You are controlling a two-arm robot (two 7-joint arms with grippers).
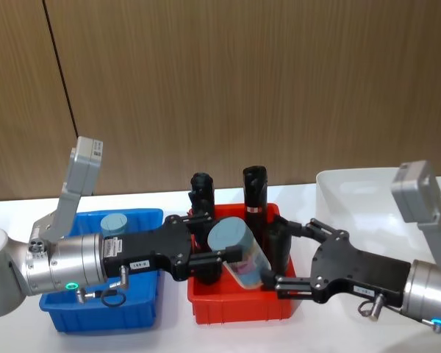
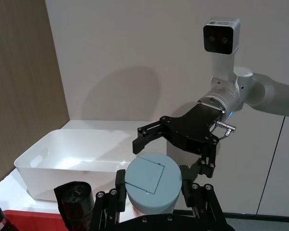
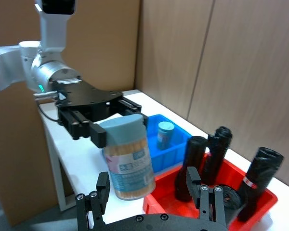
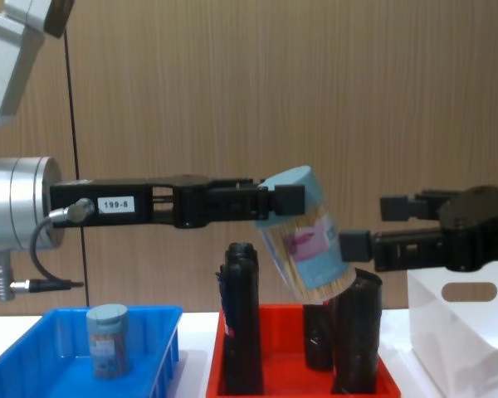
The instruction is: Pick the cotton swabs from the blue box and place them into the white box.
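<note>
Left gripper (image 1: 207, 241) reaches across above the blue box (image 1: 103, 318), where one jar of cotton swabs (image 1: 114, 223) stands upright. It pinches a second jar (image 4: 303, 236) by the lid, tilted, in the air over the red tray (image 1: 235, 312) of black rolls (image 1: 254, 187). Right gripper (image 1: 275, 254) has its jaws spread just beside that jar's base, with the white box (image 1: 367, 193) at the far right.
</note>
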